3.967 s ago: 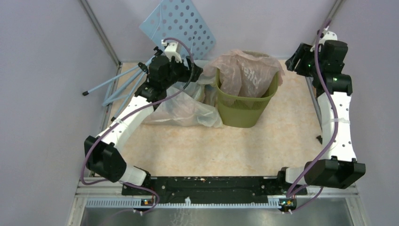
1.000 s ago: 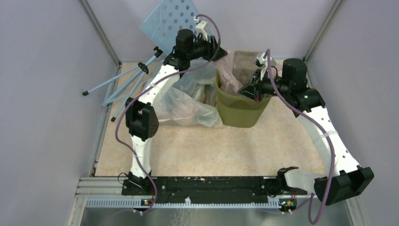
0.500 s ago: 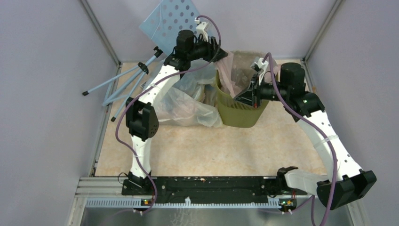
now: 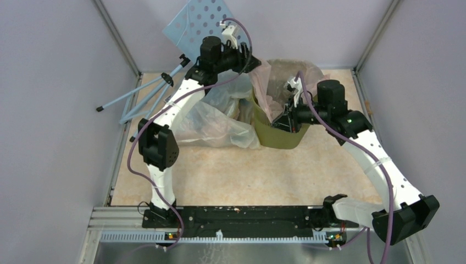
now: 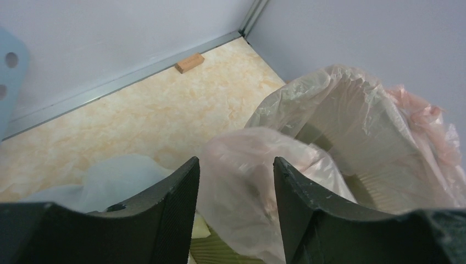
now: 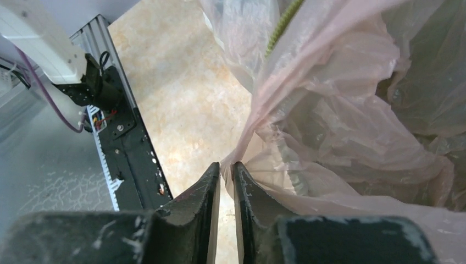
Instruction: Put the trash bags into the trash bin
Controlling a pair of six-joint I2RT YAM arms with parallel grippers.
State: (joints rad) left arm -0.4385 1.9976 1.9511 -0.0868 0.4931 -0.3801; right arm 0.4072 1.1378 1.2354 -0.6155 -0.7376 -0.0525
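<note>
The left gripper [image 5: 236,165] stands about half open; its two dark fingers [image 5: 165,220] are on each side of a bulge of the pale pink bag [image 5: 242,192], and the film fills the gap between them. In the top view this gripper [image 4: 254,59] is at the upper middle of the frame, above the far left rim of the trash bin [image 4: 280,138]; the right gripper [image 4: 286,118] is at the near rim of the bin, in the middle of the frame. In the right wrist view the right gripper [image 6: 226,164] is nearly closed, with only a thin slit between the fingers; a fold of the pink bag [image 6: 340,99] comes down to the tips, but whether it is pinched I cannot tell. The bin is olive-green mesh; it stands in the upper middle of the tabletop [image 4: 264,170], and the pink bag [image 4: 269,91] lies crumpled over its opening and hangs over the rim. A clear bag [image 4: 214,121] lies on the table against the left side of the bin, under the left arm. To the upper left a blue perforated board [image 4: 203,25] leans on the back wall, with thin blue legs [image 4: 137,99] near the left edge; bare marbled table shows below the bin, down to the black base rail [image 4: 242,215], and also to the right of the bin; a small wooden block [image 5: 189,62] lies at the far edge.
</note>
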